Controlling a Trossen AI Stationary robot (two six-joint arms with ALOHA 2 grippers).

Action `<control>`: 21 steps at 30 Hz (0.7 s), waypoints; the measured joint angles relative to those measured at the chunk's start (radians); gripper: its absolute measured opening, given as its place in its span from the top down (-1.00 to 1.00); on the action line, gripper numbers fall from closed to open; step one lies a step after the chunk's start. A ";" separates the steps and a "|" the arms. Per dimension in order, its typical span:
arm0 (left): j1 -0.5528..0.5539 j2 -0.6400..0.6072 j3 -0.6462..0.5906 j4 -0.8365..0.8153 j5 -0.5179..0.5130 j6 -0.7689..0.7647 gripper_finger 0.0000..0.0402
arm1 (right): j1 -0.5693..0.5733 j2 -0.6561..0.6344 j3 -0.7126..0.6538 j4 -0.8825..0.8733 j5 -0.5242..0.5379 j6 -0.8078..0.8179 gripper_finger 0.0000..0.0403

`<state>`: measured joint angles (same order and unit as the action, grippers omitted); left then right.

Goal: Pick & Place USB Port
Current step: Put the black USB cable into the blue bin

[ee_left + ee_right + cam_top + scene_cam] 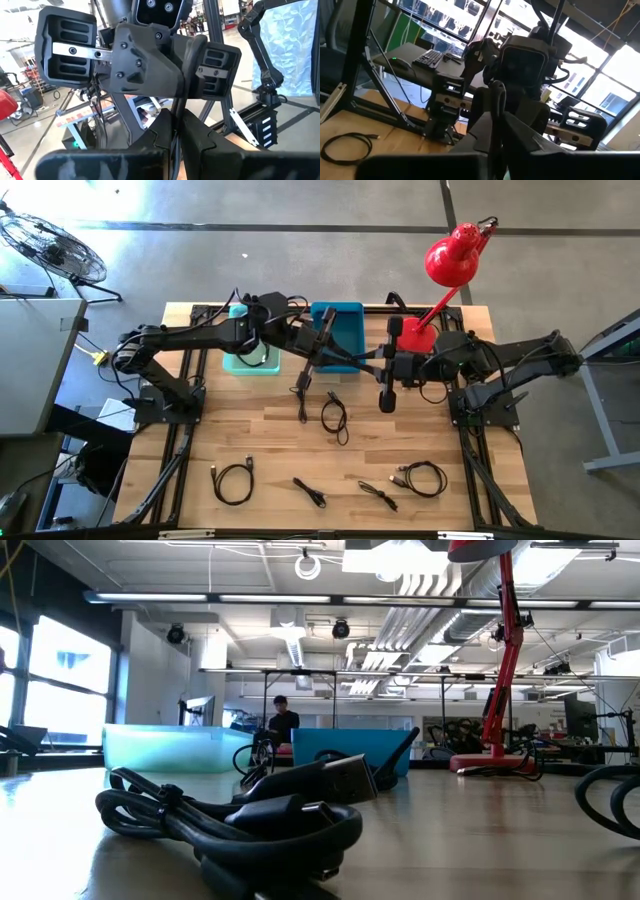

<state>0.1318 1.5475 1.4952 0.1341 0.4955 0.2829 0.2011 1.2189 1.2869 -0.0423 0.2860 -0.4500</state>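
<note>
gripping one black cable over blue bin, both end effectors clamped; teal bin beside.

No text, label, brand, number or sign can be read in any of the views; nothing legible is carried by the bins, the cables, the arms or the room behind.

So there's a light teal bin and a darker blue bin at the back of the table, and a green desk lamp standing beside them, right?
Not quite: the desk lamp is red, not green, as the high view shows. The rest holds: a light teal bin and a darker blue bin sit at the back of the table, with the lamp beside them.
</note>
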 joint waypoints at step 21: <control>0.031 -0.060 0.000 -0.313 -0.090 0.034 -0.09 | -0.004 -0.047 0.000 -0.096 0.106 0.071 0.98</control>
<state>0.1632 1.4876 1.4952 -0.1785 0.4050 0.3167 0.1970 1.1714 1.2865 -0.1384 0.3917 -0.3787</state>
